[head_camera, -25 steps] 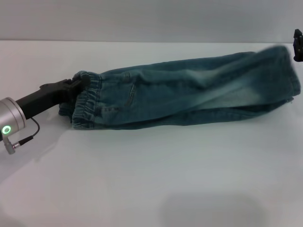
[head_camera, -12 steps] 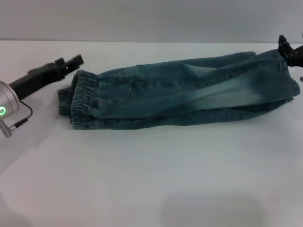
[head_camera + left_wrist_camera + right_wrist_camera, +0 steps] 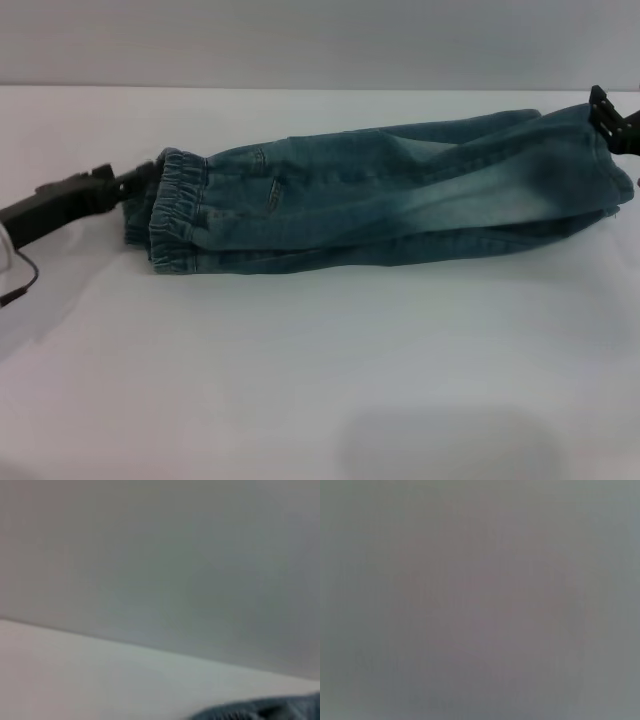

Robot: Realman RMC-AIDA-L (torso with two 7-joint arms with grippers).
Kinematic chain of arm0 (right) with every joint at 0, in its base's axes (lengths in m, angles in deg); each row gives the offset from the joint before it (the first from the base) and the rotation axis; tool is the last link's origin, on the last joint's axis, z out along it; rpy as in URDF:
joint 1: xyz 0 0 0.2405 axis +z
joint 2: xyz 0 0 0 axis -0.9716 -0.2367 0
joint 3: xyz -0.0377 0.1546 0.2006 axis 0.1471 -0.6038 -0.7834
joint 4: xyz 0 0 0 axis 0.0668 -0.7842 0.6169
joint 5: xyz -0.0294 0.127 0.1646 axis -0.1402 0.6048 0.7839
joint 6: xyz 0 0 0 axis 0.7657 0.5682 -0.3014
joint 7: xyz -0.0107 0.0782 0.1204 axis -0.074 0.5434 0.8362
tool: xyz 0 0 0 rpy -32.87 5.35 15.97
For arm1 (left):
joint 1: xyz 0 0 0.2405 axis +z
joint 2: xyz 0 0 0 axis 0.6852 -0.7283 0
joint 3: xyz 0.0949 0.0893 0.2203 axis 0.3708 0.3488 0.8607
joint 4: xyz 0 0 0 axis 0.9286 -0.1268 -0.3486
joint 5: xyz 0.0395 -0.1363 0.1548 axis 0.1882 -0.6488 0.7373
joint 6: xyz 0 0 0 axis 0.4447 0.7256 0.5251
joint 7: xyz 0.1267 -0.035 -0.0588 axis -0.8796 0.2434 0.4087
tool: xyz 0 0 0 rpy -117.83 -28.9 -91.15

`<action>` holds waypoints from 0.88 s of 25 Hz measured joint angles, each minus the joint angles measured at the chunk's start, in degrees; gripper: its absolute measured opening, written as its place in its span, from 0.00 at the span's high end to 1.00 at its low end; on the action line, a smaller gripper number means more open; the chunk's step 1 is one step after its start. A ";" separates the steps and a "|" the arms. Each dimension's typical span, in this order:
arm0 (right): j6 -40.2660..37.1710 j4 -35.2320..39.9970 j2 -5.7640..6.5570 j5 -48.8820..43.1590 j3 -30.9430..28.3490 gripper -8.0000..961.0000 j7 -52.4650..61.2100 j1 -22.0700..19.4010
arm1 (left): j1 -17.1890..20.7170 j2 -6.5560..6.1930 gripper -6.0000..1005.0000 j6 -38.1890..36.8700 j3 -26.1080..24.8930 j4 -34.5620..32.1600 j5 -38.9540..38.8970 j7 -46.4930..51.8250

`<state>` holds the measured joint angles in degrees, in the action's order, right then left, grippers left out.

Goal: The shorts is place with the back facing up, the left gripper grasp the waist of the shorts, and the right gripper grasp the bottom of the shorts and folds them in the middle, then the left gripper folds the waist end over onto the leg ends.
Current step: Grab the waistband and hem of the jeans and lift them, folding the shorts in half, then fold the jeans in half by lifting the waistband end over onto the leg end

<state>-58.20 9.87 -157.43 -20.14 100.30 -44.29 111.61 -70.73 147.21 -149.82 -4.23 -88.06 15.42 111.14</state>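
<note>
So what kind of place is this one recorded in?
Probably a lab or test bench, not a home: a bare white table against a plain grey wall, holding only the shorts, with the left gripper and right gripper at either end.

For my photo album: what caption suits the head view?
Left gripper at the waist of folded denim shorts; right gripper at the leg ends.

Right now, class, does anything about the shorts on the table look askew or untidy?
Slightly. The shorts, folded lengthwise, lie slanted across the table, and the lower layer pokes out unevenly under the waist. The left gripper is at the waist, the right gripper at the bottom.
</note>
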 joint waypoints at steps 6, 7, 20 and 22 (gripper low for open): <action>-0.17 -0.46 0.00 0.01 0.00 0.34 -0.02 -0.57 | 4.03 -0.76 0.20 -11.24 -0.46 -3.48 1.50 0.64; -0.17 -0.57 0.00 0.01 0.00 0.34 -0.02 -0.62 | 4.60 -0.99 0.19 -13.37 -0.32 -3.99 1.61 0.73; -0.74 -1.45 0.00 0.05 0.00 0.34 -0.02 -1.46 | 2.61 -1.06 0.20 -21.49 0.65 -4.05 11.47 2.34; -0.77 -1.47 0.00 0.05 0.00 0.34 -0.02 -1.89 | 2.60 -1.06 0.20 -22.00 0.65 -4.12 11.52 2.30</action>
<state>-58.96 8.40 -157.43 -20.09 100.29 -44.31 109.71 -68.13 146.15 -171.82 -3.58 -92.18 26.94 113.44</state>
